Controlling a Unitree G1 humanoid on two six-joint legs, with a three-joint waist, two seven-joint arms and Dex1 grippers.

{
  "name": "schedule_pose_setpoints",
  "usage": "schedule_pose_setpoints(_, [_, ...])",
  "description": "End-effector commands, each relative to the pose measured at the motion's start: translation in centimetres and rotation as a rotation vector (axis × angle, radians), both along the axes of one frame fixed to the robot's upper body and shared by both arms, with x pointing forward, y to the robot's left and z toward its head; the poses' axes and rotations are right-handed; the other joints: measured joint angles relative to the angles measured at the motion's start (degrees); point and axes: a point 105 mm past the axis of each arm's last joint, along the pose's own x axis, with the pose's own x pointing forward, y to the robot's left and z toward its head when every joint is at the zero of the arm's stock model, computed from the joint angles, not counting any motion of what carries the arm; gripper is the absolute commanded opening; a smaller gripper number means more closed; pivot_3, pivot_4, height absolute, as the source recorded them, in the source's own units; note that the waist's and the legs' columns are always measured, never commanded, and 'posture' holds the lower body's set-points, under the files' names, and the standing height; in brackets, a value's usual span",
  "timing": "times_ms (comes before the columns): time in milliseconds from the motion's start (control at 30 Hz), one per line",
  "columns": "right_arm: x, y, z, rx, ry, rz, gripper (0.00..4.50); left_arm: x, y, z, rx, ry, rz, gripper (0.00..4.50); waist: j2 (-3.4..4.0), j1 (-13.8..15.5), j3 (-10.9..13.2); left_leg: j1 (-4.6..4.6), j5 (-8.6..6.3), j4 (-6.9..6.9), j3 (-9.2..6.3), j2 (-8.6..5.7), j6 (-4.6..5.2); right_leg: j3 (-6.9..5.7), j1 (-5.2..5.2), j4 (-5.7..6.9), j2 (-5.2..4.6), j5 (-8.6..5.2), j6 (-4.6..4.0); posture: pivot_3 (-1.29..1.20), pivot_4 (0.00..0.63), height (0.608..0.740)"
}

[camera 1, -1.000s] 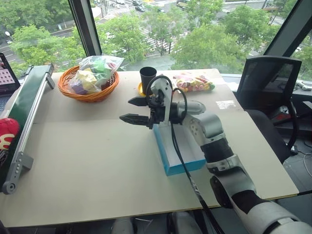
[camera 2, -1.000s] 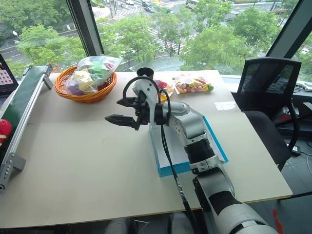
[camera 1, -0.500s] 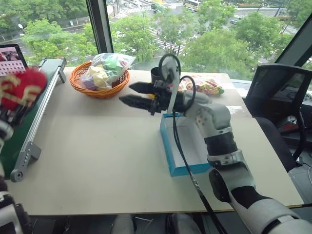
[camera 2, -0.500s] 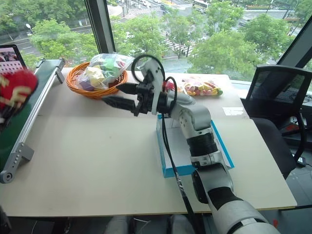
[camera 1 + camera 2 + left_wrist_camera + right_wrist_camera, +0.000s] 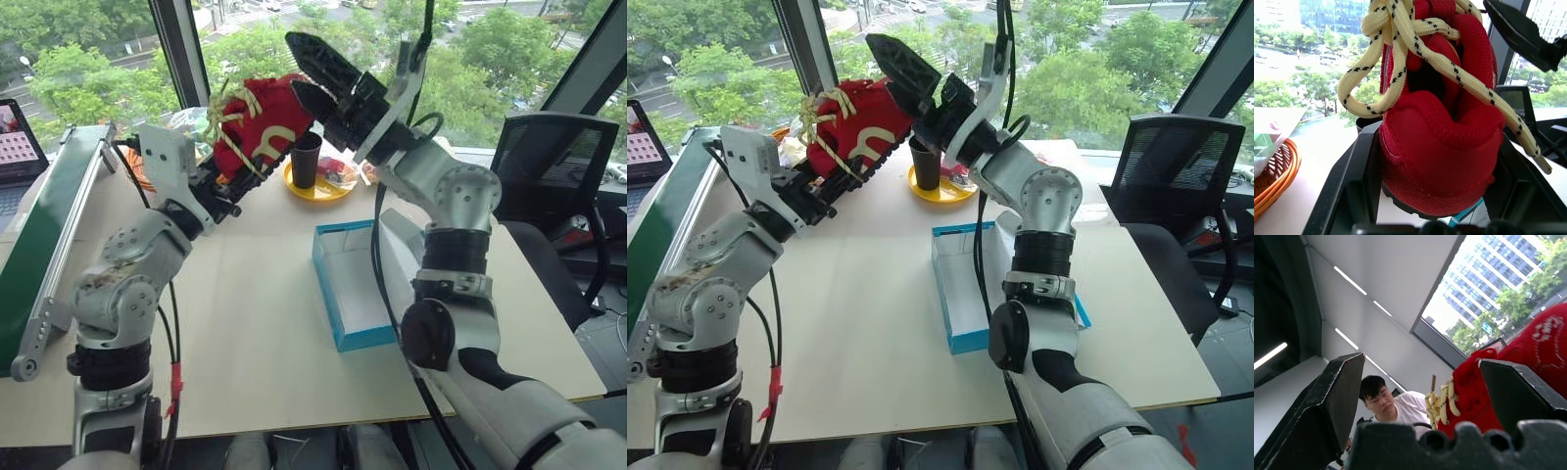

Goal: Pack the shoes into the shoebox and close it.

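Observation:
My left gripper [image 5: 235, 176] is shut on a red shoe [image 5: 260, 117] with yellow laces, holding it by its sides, raised well above the table. In the left wrist view the shoe [image 5: 1444, 132] sits between both fingers, heel towards the camera. Just right of the shoe and a little above it, my right gripper [image 5: 299, 67] is open and points up and to the left, with nothing between its fingers. The shoe [image 5: 1542, 347] lies just beyond one right finger. The blue shoebox [image 5: 338, 294] stands open on the table below, white inside, its lid [image 5: 1078, 315] folded out to the right.
A black cup [image 5: 306, 159] stands on a yellow plate [image 5: 318, 188] behind the box. A wicker basket [image 5: 132, 168] is partly hidden by my left arm. A green rail [image 5: 39, 225] runs along the table's left edge. An office chair [image 5: 554, 176] stands at the right. A person [image 5: 1383, 399] is nearby.
My left arm has swung in from the left and upward, carrying the shoe to the middle. My right gripper has risen, rolled and tilted upward beside it.

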Motion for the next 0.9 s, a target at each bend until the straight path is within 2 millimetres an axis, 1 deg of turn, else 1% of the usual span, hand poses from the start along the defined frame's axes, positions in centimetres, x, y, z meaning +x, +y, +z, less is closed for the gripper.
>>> schedule_pose_setpoints(33, [0.6,-2.3,-0.2,-0.026,0.012,-0.066,4.50,-0.7,0.5,2.5,0.006,-0.103,0.007,2.29,0.01,0.27,0.00,-0.02,0.00,0.00,0.00,-0.01,0.01,0.00,0.00,0.01,-0.02,0.00,0.00,0.00,0.150,0.737])
schedule_pose_setpoints(133, [1.6,-5.0,-0.8,-0.062,0.027,-0.149,4.50,-0.5,2.0,2.9,0.036,-0.118,0.051,2.29,0.01,0.68,0.01,-0.09,-0.01,0.01,0.00,-0.03,0.03,-0.05,0.03,-0.03,-0.03,0.00,0.00,0.00,0.150,0.737])
schedule_pose_setpoints(233, [2.2,-6.5,-1.4,-0.092,0.034,-0.201,4.50,-0.7,2.6,3.1,0.052,-0.123,0.060,2.29,0.01,0.70,0.01,-0.17,0.00,0.01,0.00,-0.09,0.02,-0.07,0.02,-0.14,-0.10,0.00,0.01,0.00,0.150,0.737])
schedule_pose_setpoints(300, [2.5,-7.1,-1.9,-0.111,0.043,-0.226,4.50,-0.8,2.5,3.3,0.047,-0.128,0.053,2.29,0.02,0.63,0.01,-0.19,0.00,0.01,0.00,-0.09,0.02,-0.06,0.02,-0.18,-0.10,0.00,0.01,0.00,0.150,0.737])
schedule_pose_setpoints(367, [2.5,-6.4,-2.2,-0.133,0.038,-0.214,4.50,-0.7,1.7,3.4,0.034,-0.134,0.036,2.29,0.02,0.56,0.01,-0.19,0.00,0.01,0.00,-0.09,0.02,-0.06,0.02,-0.18,-0.09,0.00,0.01,0.00,0.150,0.737])
schedule_pose_setpoints(400, [2.1,-5.4,-2.4,-0.144,0.032,-0.185,4.50,-0.7,0.6,3.5,0.012,-0.134,0.006,2.29,0.02,0.51,0.01,-0.19,0.00,0.01,-0.01,-0.08,0.02,-0.06,0.01,-0.19,-0.08,0.00,0.01,0.00,0.150,0.737])
schedule_pose_setpoints(467, [1.7,-4.2,-2.6,-0.153,0.025,-0.149,4.50,-0.7,-0.7,3.6,-0.015,-0.133,-0.030,2.29,0.02,0.46,0.01,-0.17,0.00,0.01,-0.02,-0.08,0.04,-0.05,0.02,-0.23,-0.07,0.00,0.01,0.00,0.150,0.737])
schedule_pose_setpoints(533, [1.3,-3.0,-2.8,-0.149,0.019,-0.117,4.50,-0.9,-3.1,3.2,-0.021,-0.125,-0.097,2.29,0.02,0.45,0.01,-0.17,0.00,0.02,-0.02,-0.08,0.04,-0.04,0.01,-0.23,-0.06,0.00,0.01,0.00,0.150,0.737])
schedule_pose_setpoints(567, [1.1,-2.6,-2.8,-0.146,0.017,-0.108,4.50,-1.1,-3.8,3.0,-0.016,-0.123,-0.117,2.29,0.02,0.49,0.01,-0.16,0.02,0.02,-0.03,-0.08,0.01,-0.04,0.03,-0.19,-0.07,0.00,0.01,0.00,0.150,0.737])
schedule_pose_setpoints(700, [0.8,-2.0,-2.4,-0.129,0.004,-0.096,4.50,-1.2,-5.9,2.7,-0.034,-0.112,-0.165,2.29,0.03,0.66,0.02,-0.22,0.09,0.02,-0.03,-0.10,-0.09,-0.06,0.01,-0.13,-0.10,0.00,0.02,0.00,0.150,0.737])
schedule_pose_setpoints(767, [0.7,-2.1,-2.1,-0.124,-0.004,-0.101,4.50,-1.3,-6.4,2.7,-0.052,-0.109,-0.179,2.29,0.03,0.83,0.02,-0.24,0.09,0.04,-0.04,-0.10,-0.09,-0.09,0.02,-0.15,-0.10,0.00,0.02,0.00,0.150,0.737])
schedule_pose_setpoints(867, [0.6,-2.4,-2.0,-0.118,-0.011,-0.110,3.79,-1.2,-6.2,2.5,-0.057,-0.104,-0.171,2.28,0.03,0.77,0.02,-0.24,0.08,0.05,-0.05,-0.10,-0.07,-0.08,0.02,-0.16,-0.09,0.00,0.02,0.00,0.150,0.737])
schedule_pose_setpoints(900, [0.6,-2.5,-1.9,-0.116,-0.015,-0.111,3.40,-1.2,-6.1,2.4,-0.056,-0.102,-0.168,2.28,0.03,0.73,0.02,-0.24,0.08,0.05,-0.05,-0.10,-0.07,-0.08,0.02,-0.15,-0.08,0.00,0.02,0.00,0.150,0.737])
